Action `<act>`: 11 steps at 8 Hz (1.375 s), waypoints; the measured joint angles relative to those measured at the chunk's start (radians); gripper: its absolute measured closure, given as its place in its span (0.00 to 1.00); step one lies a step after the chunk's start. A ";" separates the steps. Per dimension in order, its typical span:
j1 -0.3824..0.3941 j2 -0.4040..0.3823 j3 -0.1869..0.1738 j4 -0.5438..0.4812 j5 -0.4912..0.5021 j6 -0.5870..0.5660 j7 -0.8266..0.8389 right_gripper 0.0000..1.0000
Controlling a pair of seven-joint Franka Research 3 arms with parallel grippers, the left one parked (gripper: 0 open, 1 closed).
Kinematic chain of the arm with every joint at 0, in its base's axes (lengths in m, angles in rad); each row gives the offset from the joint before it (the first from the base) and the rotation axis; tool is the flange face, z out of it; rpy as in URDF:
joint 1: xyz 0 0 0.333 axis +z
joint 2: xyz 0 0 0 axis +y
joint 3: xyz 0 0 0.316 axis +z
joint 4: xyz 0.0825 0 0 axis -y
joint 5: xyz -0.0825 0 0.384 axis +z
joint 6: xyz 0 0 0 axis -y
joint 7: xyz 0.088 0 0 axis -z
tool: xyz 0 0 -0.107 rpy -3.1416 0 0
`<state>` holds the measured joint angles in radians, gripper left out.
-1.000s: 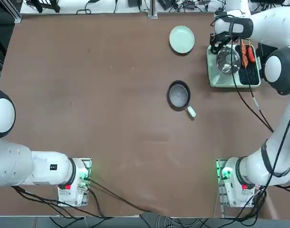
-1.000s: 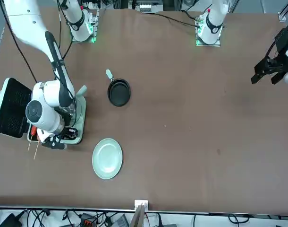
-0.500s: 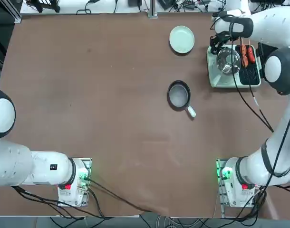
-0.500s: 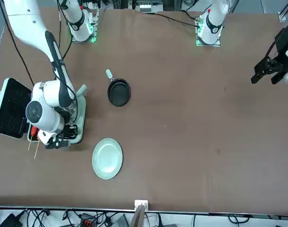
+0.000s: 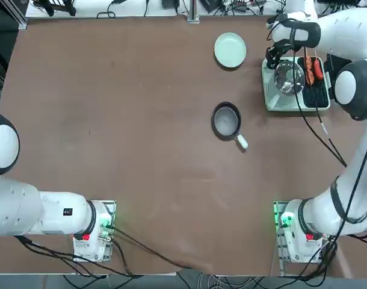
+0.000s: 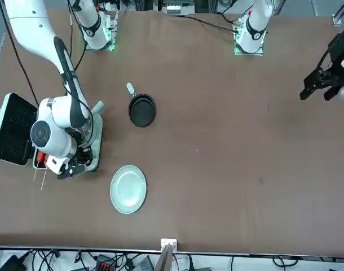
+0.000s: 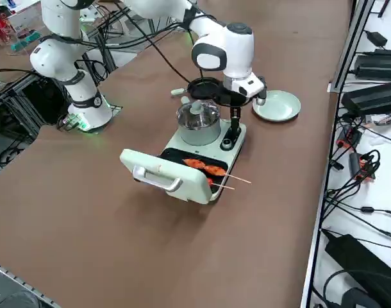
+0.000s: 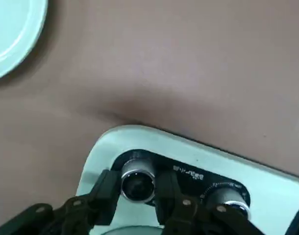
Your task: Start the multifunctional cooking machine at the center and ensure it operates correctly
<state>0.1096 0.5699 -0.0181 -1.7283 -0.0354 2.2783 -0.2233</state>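
Note:
The pale green cooking machine [image 5: 280, 101] stands at the table's far right, not at its centre, with its shiny steel pot [image 5: 289, 77] and a black grill plate [image 5: 316, 93] carrying red skewered sausages [image 7: 205, 168]. Its black-lined lid [image 6: 13, 136] lies swung open. My right gripper [image 8: 138, 181] hangs over the machine's control corner, shut on a small silver knob [image 8: 137, 177]; a black finger [image 8: 170, 192] presses each side. A second knob [image 8: 228, 198] sits beside it. From the side, the gripper [image 7: 233, 136] points straight down onto the panel.
A round pale green plate [image 5: 230, 49] lies just left of the machine in the top view. A small black frying pan [image 5: 226, 120] with a white handle [image 5: 242, 142] rests nearer the table's middle. The table's far edge runs close behind the machine.
The right wrist has turned a little over the machine's corner, with the fingers staying on the knob. Nothing else on the table has moved.

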 joint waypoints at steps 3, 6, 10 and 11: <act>0.000 0.000 -0.001 0.000 0.001 -0.002 -0.107 0.58; 0.000 -0.001 -0.002 0.000 0.003 -0.003 -0.216 0.58; 0.000 -0.001 -0.003 0.002 0.003 -0.014 -0.347 0.58; 0.000 -0.001 -0.003 0.002 0.003 -0.016 -0.385 0.58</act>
<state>0.1101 0.5688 -0.0210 -1.7263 -0.0324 2.2624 -0.6087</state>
